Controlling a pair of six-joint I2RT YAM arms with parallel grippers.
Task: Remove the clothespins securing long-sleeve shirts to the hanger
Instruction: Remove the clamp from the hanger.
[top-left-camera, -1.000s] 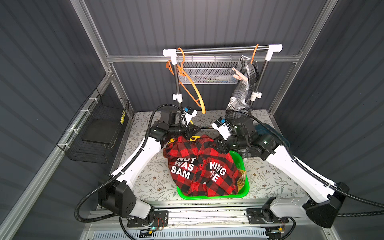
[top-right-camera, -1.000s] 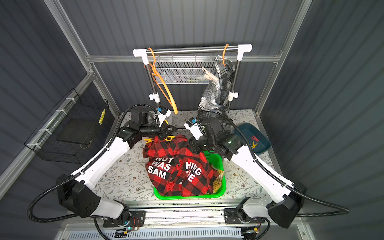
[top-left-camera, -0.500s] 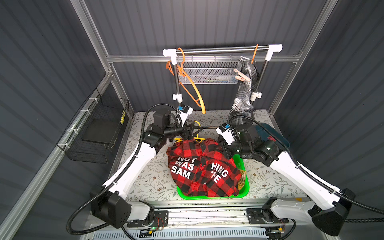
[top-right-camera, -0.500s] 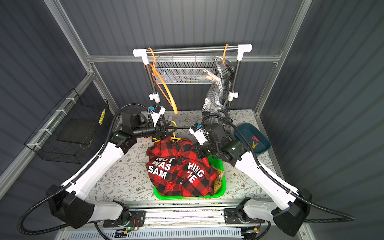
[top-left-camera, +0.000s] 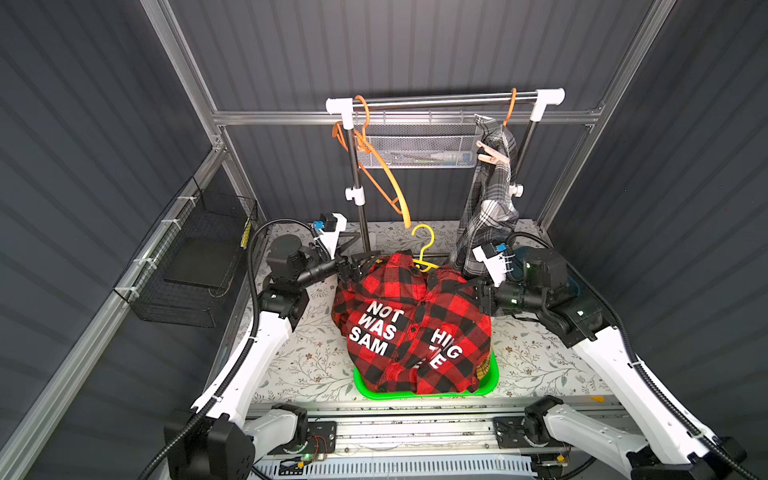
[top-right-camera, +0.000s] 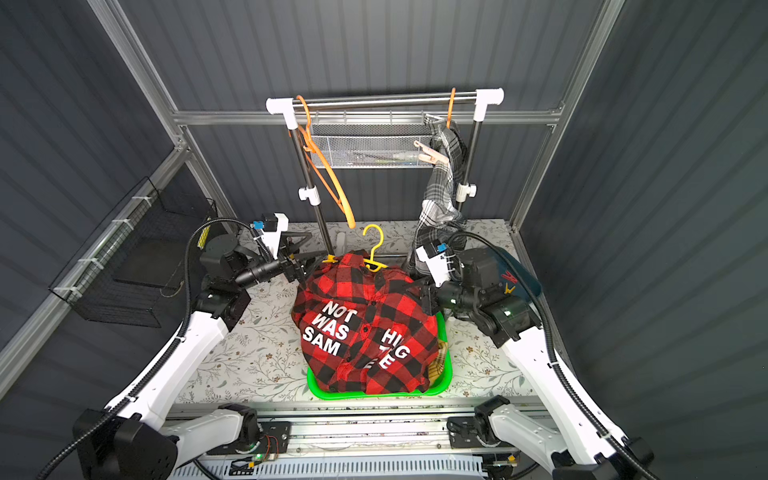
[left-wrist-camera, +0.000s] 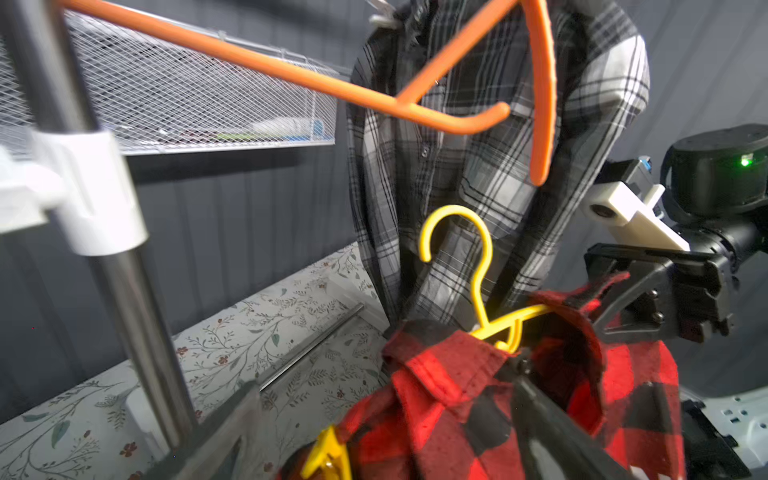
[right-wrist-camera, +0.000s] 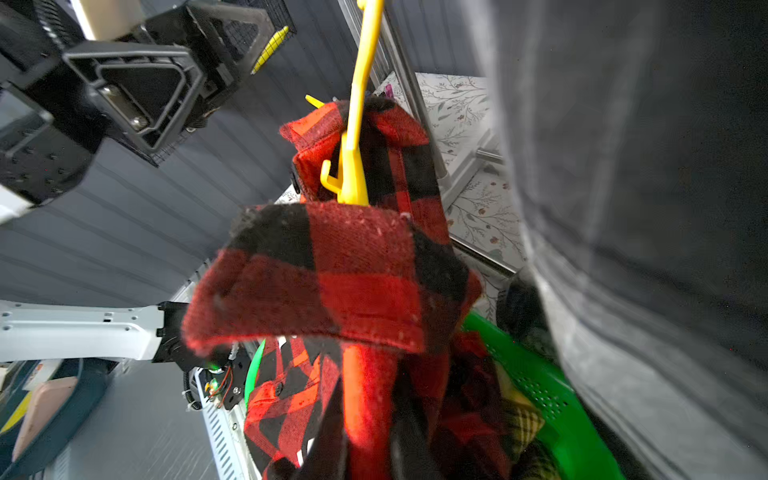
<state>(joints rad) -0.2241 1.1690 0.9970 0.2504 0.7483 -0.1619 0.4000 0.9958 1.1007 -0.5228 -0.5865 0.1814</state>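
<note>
The red-and-black long-sleeve shirt (top-left-camera: 411, 324) with white letters hangs on a yellow hanger (top-left-camera: 424, 249) and drapes over a green basket (top-left-camera: 486, 384). My left gripper (top-left-camera: 357, 266) (left-wrist-camera: 384, 382) stands open around the shirt's left shoulder, where a yellow clothespin (left-wrist-camera: 328, 457) (top-right-camera: 329, 258) is clipped. At the other shoulder my right gripper (top-left-camera: 478, 297) (right-wrist-camera: 368, 436) is shut on the shirt's cloth (right-wrist-camera: 365, 395). A grey plaid shirt (top-left-camera: 494, 178) hangs from an orange hanger on the rail, with a salmon-pink clothespin (top-left-camera: 490, 154) on it. Yellow-and-black plaid cloth (right-wrist-camera: 523, 419) lies in the basket.
An empty orange hanger (top-left-camera: 382, 174) hangs at the rail's left end, next to the rail post (top-left-camera: 357, 199). A mesh shelf (top-left-camera: 415, 145) runs behind the rail. A wire basket (top-left-camera: 199, 266) is on the left wall. A dark blue tray (top-right-camera: 519, 276) sits behind my right arm.
My left gripper has opened and lifted toward the back left. My right gripper has closed at the right shoulder. The red shirt has risen and its yellow hook now stands upright.
</note>
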